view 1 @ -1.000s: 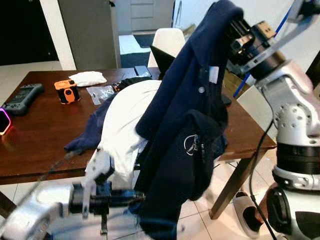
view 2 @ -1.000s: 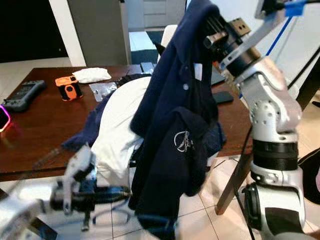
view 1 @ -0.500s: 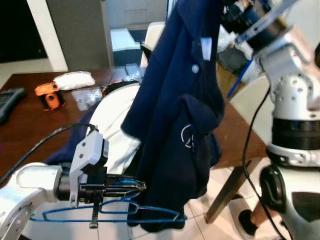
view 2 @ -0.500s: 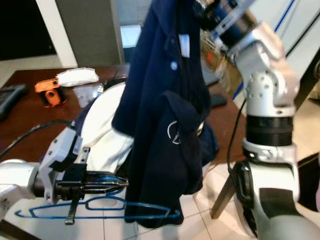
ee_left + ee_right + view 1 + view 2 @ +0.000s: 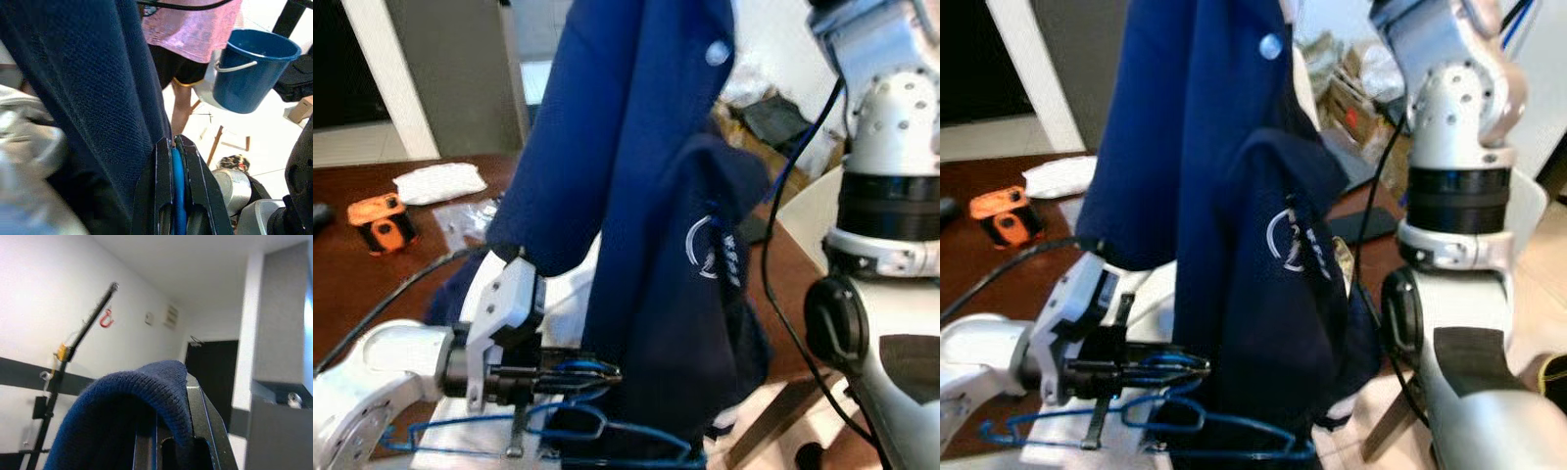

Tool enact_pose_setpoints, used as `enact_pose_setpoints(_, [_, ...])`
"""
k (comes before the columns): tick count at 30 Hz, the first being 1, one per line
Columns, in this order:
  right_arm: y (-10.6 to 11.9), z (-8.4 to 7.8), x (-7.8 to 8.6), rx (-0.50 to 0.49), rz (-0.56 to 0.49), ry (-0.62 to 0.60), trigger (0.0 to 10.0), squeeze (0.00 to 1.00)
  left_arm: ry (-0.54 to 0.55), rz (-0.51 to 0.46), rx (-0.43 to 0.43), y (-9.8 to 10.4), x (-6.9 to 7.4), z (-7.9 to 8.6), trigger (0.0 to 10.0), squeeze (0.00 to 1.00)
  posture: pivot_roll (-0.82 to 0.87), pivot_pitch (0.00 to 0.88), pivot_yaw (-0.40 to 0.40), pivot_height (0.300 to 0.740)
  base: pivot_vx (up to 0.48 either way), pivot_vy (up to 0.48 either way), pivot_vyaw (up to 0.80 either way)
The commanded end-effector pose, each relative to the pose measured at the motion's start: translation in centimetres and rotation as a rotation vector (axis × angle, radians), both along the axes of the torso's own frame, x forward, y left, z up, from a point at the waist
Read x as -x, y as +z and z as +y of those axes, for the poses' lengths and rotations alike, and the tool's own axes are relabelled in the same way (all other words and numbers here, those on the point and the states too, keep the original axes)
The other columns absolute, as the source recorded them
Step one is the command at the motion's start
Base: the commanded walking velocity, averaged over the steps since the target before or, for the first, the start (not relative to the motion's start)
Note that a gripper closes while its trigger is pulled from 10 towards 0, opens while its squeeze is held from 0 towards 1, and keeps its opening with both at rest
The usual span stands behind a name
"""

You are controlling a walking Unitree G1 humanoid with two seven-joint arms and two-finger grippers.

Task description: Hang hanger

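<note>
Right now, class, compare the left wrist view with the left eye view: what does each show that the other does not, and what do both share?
Left wrist view alone: a blue bucket and a person's pink top.

Left eye view alone: the brown table, an orange device and a white bag.

Both: the navy shirt, part of the right arm and the left gripper shut on the blue hanger.
</note>
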State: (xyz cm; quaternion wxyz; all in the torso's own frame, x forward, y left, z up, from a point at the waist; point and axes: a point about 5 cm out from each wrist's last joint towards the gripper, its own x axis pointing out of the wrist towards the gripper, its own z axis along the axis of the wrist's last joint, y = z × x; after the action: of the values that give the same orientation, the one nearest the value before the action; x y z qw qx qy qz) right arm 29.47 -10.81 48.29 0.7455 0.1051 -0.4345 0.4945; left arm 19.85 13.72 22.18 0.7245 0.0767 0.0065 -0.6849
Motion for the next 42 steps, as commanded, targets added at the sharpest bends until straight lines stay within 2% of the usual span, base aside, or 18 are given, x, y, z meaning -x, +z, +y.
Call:
enact_pose_setpoints(1, [1.7,0.6,1.0,-0.034,-0.066,0.015,10.0,0.0,-0.01,0.008,0.011,0.1,0.1,-0.3,10.0,0.0,0.01,0.0,-0.063,0.74,0.352,0.0,0.0])
enact_pose_setpoints(3, [1.7,0.6,1.0,-0.034,-0.066,0.015,10.0,0.0,-0.01,0.008,0.011,0.1,0.1,-0.3,10.0,0.0,0.01,0.0,-0.063,0.74,0.352,0.0,0.0])
enact_pose_setpoints(6, [0.9,2.3,-0.1,0.077,-0.02,-0.022,10.0,0.0,-0.031,0.011,0.037,0.5,0.4,-0.7,10.0,0.0,0.01,0.0,-0.071,0.74,0.0,0.0,0.0])
enact_pose_setpoints(8, [-3.4,5.0,-0.5,0.39,-0.041,-0.02,10.0,0.0,-0.059,0.018,0.056,0.8,0.9,-1.1,10.0,0.0,0.02,0.0,-0.072,0.74,0.0,0.0,0.0])
enact_pose_setpoints(9, [-3.4,5.0,-0.5,0.39,-0.041,-0.02,10.0,0.0,-0.059,0.018,0.056,0.8,0.9,-1.1,10.0,0.0,0.02,0.0,-0.072,0.74,0.0,0.0,0.0])
enact_pose_setpoints(10, [-7.7,6.4,-0.3,0.594,-0.044,0.038,10.0,0.0,-0.07,0.026,0.062,0.8,1.2,-1.3,10.0,0.0,0.01,0.0,-0.074,0.74,0.0,0.0,0.0])
enact_pose_setpoints(11, [-9.0,6.8,-0.3,0.639,-0.014,0.054,10.0,0.0,-0.071,0.027,0.062,0.8,1.3,-1.4,10.0,0.0,0.02,0.0,-0.074,0.74,0.0,0.0,0.0])
enact_pose_setpoints(19, [-11.8,7.2,-0.7,0.746,0.041,0.025,10.0,0.0,-0.076,0.029,0.069,0.8,1.4,-1.7,10.0,0.0,0.01,0.0,-0.075,0.74,0.0,0.0,0.0])
enact_pose_setpoints(20, [-13.4,7.2,-1.2,0.81,0.072,-0.019,10.0,0.91,-0.081,0.029,0.077,0.8,1.3,-1.9,10.0,0.0,0.0,0.0,-0.071,0.74,0.0,0.0,0.0])
enact_pose_setpoints(21, [-14.7,7.0,-1.7,0.856,0.105,-0.062,10.0,1.0,-0.081,0.026,0.081,0.8,1.3,-2.0,10.0,0.0,0.0,0.0,-0.07,0.74,0.0,0.0,0.0])
enact_pose_setpoints(24, [-14.7,7.0,-1.7,0.856,0.105,-0.062,10.0,1.0,-0.081,0.026,0.081,0.8,1.3,-2.0,10.0,0.0,0.0,0.0,-0.07,0.74,0.0,0.0,0.0])
enact_pose_setpoints(26, [-16.7,6.1,-2.6,0.962,0.126,-0.169,10.0,1.0,-0.08,0.025,0.084,0.8,1.2,-2.1,10.0,0.0,0.0,0.0,-0.069,0.74,0.0,0.0,0.0])
enact_pose_setpoints(31, [-17.3,5.5,-3.0,1.0,0.129,-0.218,10.0,1.0,-0.079,0.025,0.083,0.8,1.2,-2.1,10.0,0.0,0.0,0.0,-0.069,0.74,0.0,0.0,0.0])
enact_pose_setpoints(32, [-18.2,3.4,-4.6,1.043,0.207,-0.394,10.0,1.0,-0.077,0.021,0.085,0.9,1.2,-2.2,10.0,0.0,0.0,0.0,-0.071,0.74,0.0,0.0,0.0])
enact_pose_setpoints(34, [-18.2,3.4,-4.6,1.043,0.207,-0.394,10.0,1.0,-0.077,0.021,0.085,0.9,1.2,-2.2,10.0,0.0,0.0,0.0,-0.071,0.74,0.0,0.0,0.0])
enact_pose_setpoints(38, [-18.3,0.8,-6.1,1.037,0.301,-0.561,10.0,1.0,-0.077,0.016,0.087,1.0,1.2,-2.1,10.0,0.0,0.0,0.0,-0.072,0.74,0.0,0.0,0.0])
enact_pose_setpoints(39, [-18.2,-2.2,-6.6,1.044,0.387,-0.643,10.0,1.0,-0.076,0.011,0.084,1.1,1.1,-2.1,10.0,0.0,0.0,0.0,-0.074,0.74,0.0,0.0,0.0])
enact_pose_setpoints(42, [-18.4,-4.4,-6.7,1.076,0.437,-0.676,10.0,1.0,-0.074,0.008,0.08,1.2,1.1,-2.1,10.0,0.0,0.0,0.0,-0.073,0.74,0.0,0.0,0.0])
